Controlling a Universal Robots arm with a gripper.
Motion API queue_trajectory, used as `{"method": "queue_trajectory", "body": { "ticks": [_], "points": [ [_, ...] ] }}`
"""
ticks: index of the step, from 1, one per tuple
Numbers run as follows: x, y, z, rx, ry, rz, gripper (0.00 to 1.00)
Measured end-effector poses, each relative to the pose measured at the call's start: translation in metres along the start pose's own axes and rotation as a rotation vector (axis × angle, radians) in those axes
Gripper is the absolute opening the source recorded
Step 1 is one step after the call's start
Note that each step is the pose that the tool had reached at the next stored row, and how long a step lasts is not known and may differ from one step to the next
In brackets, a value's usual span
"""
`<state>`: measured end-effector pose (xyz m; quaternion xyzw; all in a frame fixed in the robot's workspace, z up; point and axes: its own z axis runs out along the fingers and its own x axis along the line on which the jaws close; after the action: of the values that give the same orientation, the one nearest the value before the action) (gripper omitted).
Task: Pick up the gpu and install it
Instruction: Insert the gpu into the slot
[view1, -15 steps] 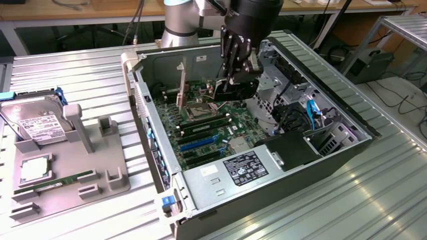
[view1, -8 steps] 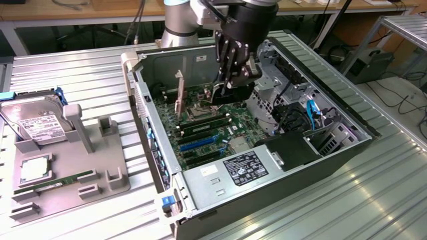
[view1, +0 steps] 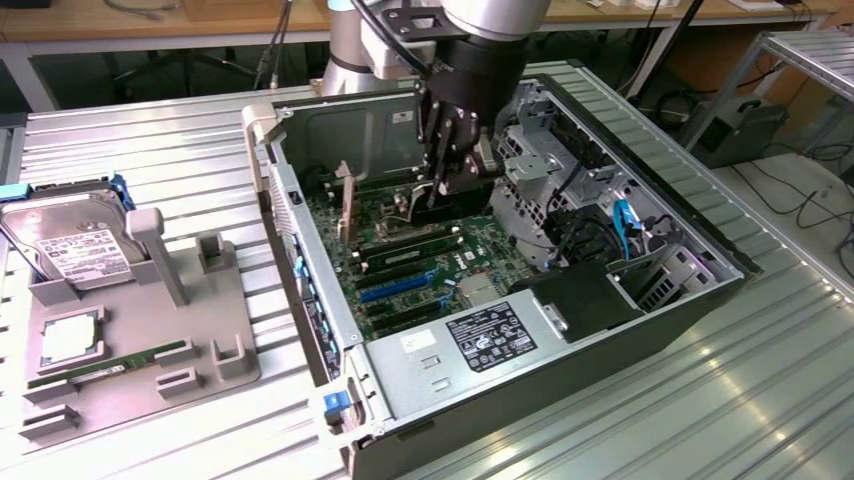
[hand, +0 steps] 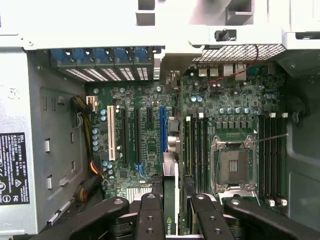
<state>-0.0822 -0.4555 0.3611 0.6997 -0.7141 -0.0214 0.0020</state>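
Here we see the gpu (hand: 170, 220) edge-on, pinched between the two dark fingers (hand: 150, 215), which press on its faces from either side. It stands upright over the motherboard (hand: 145, 145), next to the blue expansion slot (hand: 162, 130); we cannot tell whether its lower edge touches a slot. In the exterior view the gripper (view1: 447, 185) reaches down into the open computer case (view1: 667, 310), toward its far end, with the power supply (view1: 494, 335) at the near end. On the bench (view1: 747, 400), at the exterior view's left, a gray fixture (view1: 147, 330) carries a hard drive (view1: 74, 245) and a green RAM stick (view1: 107, 365).
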Motion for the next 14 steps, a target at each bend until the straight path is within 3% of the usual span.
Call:
{"method": "queue_trajectory", "body": {
  "ticks": [14],
  "points": [
    [0.002, 0.0015, 0.0264, -0.0009, 0.0010, -0.033, 0.26]
  ]
}}
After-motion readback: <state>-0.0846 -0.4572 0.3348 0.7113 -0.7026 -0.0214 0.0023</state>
